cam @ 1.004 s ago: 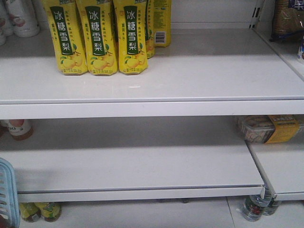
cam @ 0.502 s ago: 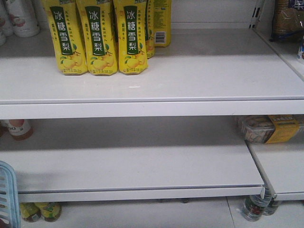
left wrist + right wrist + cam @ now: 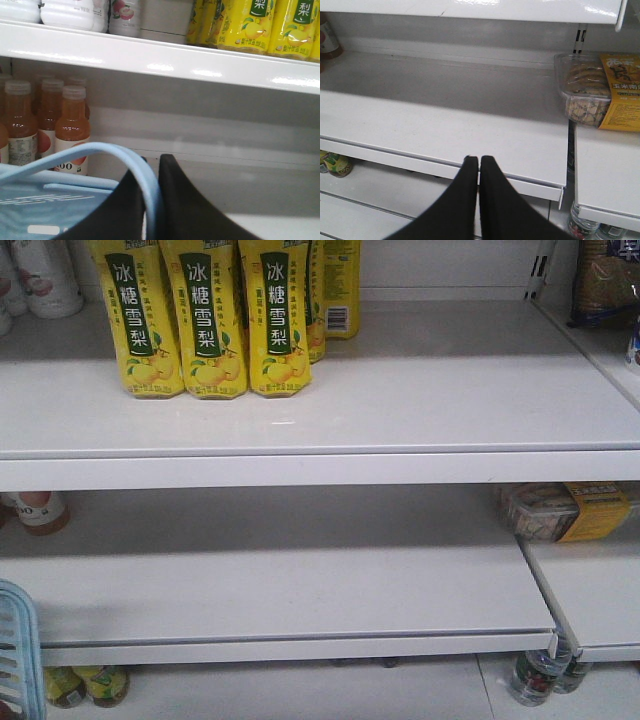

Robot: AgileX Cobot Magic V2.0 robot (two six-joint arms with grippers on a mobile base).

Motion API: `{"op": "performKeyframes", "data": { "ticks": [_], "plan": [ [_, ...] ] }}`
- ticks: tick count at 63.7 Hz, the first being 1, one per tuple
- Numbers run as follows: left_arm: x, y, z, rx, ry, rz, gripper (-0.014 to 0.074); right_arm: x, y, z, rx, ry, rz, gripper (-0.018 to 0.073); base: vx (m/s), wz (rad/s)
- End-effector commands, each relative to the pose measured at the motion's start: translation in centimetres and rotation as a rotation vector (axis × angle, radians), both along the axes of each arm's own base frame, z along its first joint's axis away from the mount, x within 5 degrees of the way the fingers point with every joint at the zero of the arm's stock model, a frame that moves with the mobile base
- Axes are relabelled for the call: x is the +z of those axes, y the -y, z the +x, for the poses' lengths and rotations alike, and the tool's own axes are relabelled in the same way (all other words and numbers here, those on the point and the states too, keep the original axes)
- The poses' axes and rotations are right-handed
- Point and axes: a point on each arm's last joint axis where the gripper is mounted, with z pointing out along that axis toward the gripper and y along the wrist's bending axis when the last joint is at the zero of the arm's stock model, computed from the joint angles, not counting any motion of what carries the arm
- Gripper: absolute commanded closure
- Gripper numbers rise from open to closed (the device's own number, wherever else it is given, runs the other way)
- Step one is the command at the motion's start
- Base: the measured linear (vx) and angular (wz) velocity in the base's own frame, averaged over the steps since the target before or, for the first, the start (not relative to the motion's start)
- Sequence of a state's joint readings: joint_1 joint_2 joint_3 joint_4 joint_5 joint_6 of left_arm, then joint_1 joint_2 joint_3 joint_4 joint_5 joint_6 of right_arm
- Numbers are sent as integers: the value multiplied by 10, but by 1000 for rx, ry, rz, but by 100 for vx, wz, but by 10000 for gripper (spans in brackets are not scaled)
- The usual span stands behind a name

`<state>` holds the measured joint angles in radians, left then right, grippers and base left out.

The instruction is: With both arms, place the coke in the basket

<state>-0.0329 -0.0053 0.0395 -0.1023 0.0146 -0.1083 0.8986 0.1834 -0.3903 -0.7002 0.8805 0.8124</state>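
Front-facing view: two white shelves [image 3: 320,420] fill the frame; yellow pear-drink bottles [image 3: 205,320] stand at the upper left, a corner of the pale blue basket [image 3: 18,650] enters at the lower left edge, and a boxed snack [image 3: 565,512] lies on the lower shelf at right. Neither of my arms appears here, and a dark red bit of what is likely the coke shows in the basket. Left wrist view: my left gripper [image 3: 152,172] has its two black fingers drawn nearly together around the basket's swing handle [image 3: 135,165], which arcs between them; the slotted body of the basket hangs below at left, with orange-juice bottles [image 3: 72,130] behind it on the lower shelf. I judge that this hand is carrying the basket by its handle. Right wrist view: my right gripper [image 3: 479,162] points at the edge of the bare lower shelf, its fingertips pressed together with nothing between them; the boxed snack sits well to the right. The coke seems to show in part in the front-facing view, so it likely already lies in the basket, whose interior is mostly hidden. If it does not, the step in hand is the search; the next move calls for finding the bottle, then parting the right fingers to grasp it while the left keeps the basket level.
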Motion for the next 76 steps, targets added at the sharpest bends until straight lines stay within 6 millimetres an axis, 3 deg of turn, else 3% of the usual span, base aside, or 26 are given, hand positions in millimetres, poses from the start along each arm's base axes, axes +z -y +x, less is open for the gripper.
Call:
{"op": "performKeyframes", "data": {
  "ticks": [1, 16, 20, 29, 40, 50, 64, 76],
  "plan": [
    [26, -1, -6, 19, 209, 44, 602, 12, -3, 2, 27, 65, 8, 564, 0, 0],
    [26, -1, -6, 19, 209, 44, 602, 3, -18, 4, 51, -48, 48, 564, 0, 0],
    [26, -1, -6, 19, 209, 44, 602, -8, -21, 5, 50, -43, 55, 564, 0, 0],
    [26, -1, -6, 19, 209, 44, 602, -34, -25, 4, 55, 34, 87, 564, 0, 0],
    [26, -1, -6, 19, 209, 44, 602, -52, -17, 3, -99, 150, 162, 564, 0, 0],
    [26, -1, -6, 19, 209, 44, 602, -60, -7, -2, -260, 266, 202, 564, 0, 0],
    [26, -1, -6, 19, 208, 44, 602, -72, -1, -1, -355, 398, 226, 564, 0, 0],
    [26, -1, -6, 19, 208, 44, 602, -59, -2, -2, -331, 559, 172, 564, 0, 0]
  ]
}}
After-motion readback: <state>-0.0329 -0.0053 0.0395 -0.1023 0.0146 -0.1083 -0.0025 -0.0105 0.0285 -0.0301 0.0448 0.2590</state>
